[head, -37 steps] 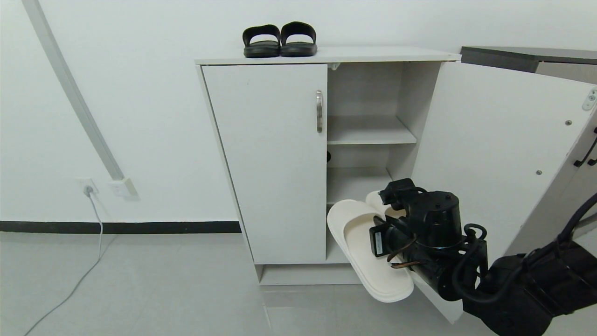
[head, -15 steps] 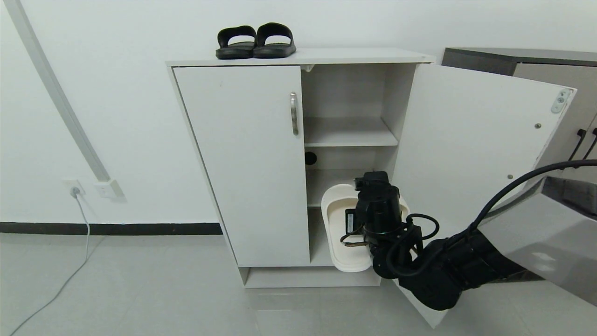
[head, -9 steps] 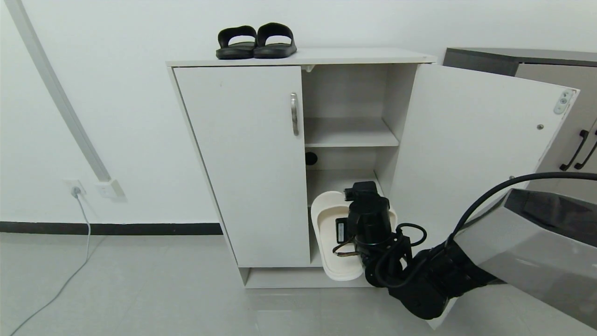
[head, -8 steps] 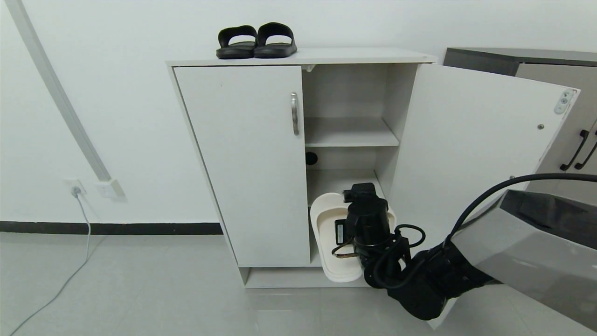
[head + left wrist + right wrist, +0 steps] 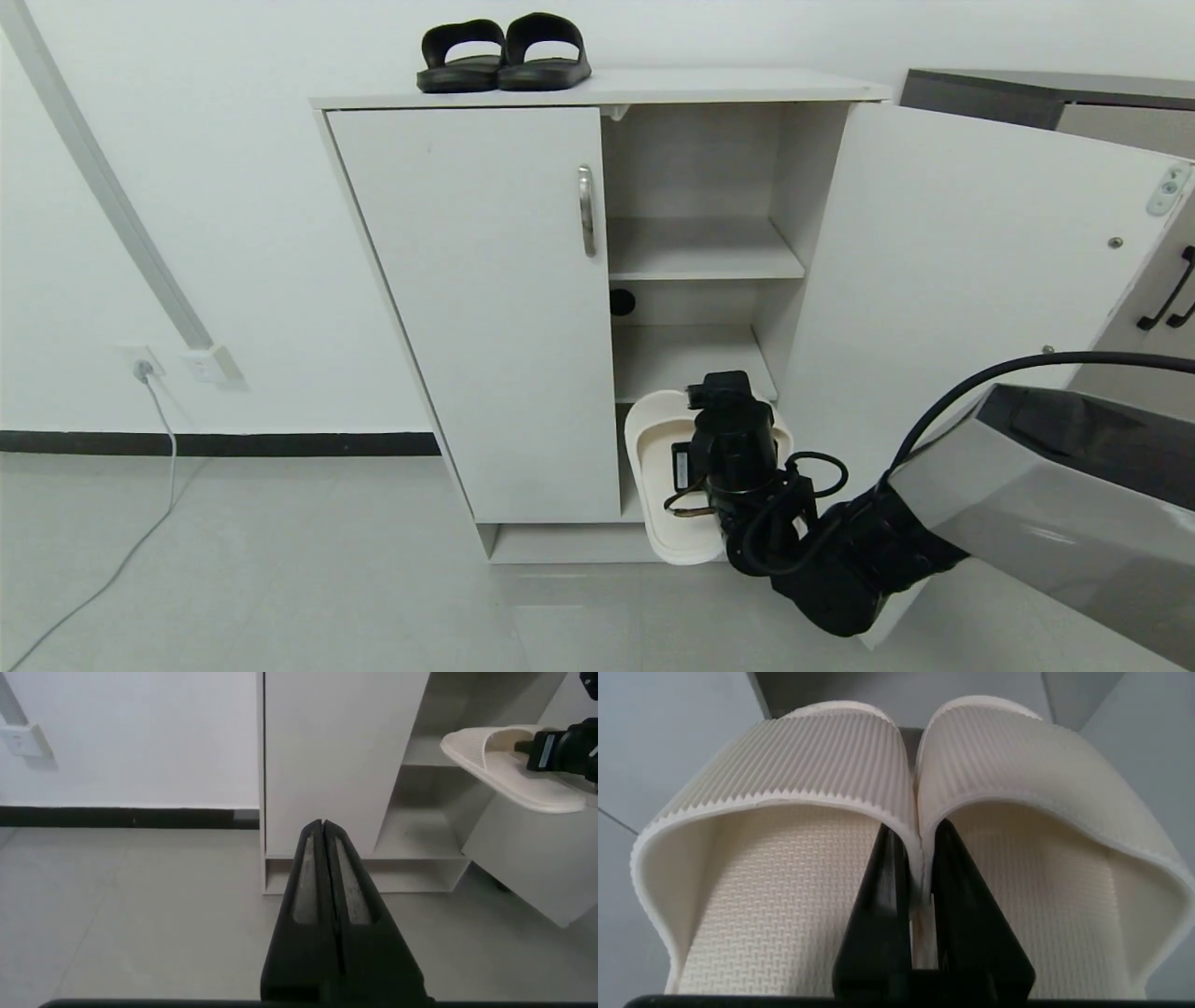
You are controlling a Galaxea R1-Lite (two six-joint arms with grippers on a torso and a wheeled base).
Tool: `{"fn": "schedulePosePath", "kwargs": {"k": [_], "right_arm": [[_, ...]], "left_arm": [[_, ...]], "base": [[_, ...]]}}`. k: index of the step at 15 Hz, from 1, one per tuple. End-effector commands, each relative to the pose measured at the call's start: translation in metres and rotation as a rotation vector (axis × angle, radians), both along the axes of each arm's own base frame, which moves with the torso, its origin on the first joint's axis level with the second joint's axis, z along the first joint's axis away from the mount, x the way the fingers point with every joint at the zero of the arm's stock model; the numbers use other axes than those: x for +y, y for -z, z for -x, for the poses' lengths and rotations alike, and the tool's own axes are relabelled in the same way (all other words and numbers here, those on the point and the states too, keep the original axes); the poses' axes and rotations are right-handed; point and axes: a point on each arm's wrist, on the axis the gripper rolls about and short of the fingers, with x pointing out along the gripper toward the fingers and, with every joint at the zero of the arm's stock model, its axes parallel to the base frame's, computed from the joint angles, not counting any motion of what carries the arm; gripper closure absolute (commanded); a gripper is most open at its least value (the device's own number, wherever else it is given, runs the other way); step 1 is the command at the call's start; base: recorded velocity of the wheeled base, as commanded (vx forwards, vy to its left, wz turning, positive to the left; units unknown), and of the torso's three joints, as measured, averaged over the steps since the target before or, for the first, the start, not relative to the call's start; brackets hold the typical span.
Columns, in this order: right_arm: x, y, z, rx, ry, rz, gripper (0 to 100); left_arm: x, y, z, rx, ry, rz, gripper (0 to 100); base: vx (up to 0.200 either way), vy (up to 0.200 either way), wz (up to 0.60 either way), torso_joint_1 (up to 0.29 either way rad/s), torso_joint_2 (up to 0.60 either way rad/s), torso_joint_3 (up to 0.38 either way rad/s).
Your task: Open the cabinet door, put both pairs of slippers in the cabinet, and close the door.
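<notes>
Right gripper (image 5: 918, 863) is clamped on the touching inner edges of the white slippers (image 5: 651, 457). I hold the pair at the cabinet (image 5: 709, 86) opening, in front of its lower part, with the right door (image 5: 934, 280) swung wide. Black slippers (image 5: 504, 56) sit on the cabinet top. Left gripper (image 5: 322, 840) is fully closed and empty, low above the floor (image 5: 140, 915).

Bright, even indoor light falls across all three views — soft shadows gather under the cabinet (image 5: 485, 308) top and its shelves (image 5: 700, 247), the grey floor (image 5: 280, 579) carries a pale sheen near the base, and the white slippers (image 5: 813, 812) are evenly lit, dark just in the gap between them.
</notes>
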Motion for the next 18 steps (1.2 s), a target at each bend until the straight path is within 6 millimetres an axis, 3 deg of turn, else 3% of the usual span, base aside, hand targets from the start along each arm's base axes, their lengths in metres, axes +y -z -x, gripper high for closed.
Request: {"fn": "schedulePosePath", "kwargs": {"k": [1,6,9,11,15,18], "right_arm": [[0.002,0.003,-0.001,0.002,-0.005,0.002,100],[0.017,0.004,-0.02,-0.041,-0.002,-0.006,100],[0.004,0.01,-0.035,-0.055,0.037,0.033,100],[-0.001,0.009,-0.046,-0.152,0.054,0.021,100],[-0.008,-0.006,-0.05,-0.226,0.077,0.004,100],[-0.008,-0.007,-0.05,-0.237,0.082,-0.014,100]], "left_arm": [[0.0,0.0,0.0,0.002,-0.001,-0.001,100],[0.0,0.0,0.0,0.003,-0.001,-0.001,100],[0.0,0.0,0.0,0.002,-0.001,-0.001,100],[0.0,0.0,0.0,0.002,-0.001,-0.001,100],[0.0,0.0,0.0,0.002,-0.001,-0.001,100],[0.0,0.0,0.0,0.002,-0.001,0.001,100]], "base": [[0.0,0.0,0.0,0.002,0.0,-0.188],[0.0,0.0,0.0,0.003,0.0,-0.193],[0.0,0.0,0.0,0.004,0.0,-0.193],[0.0,0.0,0.0,0.01,0.0,-0.098],[0.0,0.0,0.0,0.0,0.0,0.0],[0.0,0.0,0.0,0.0,0.0,0.0]]}}
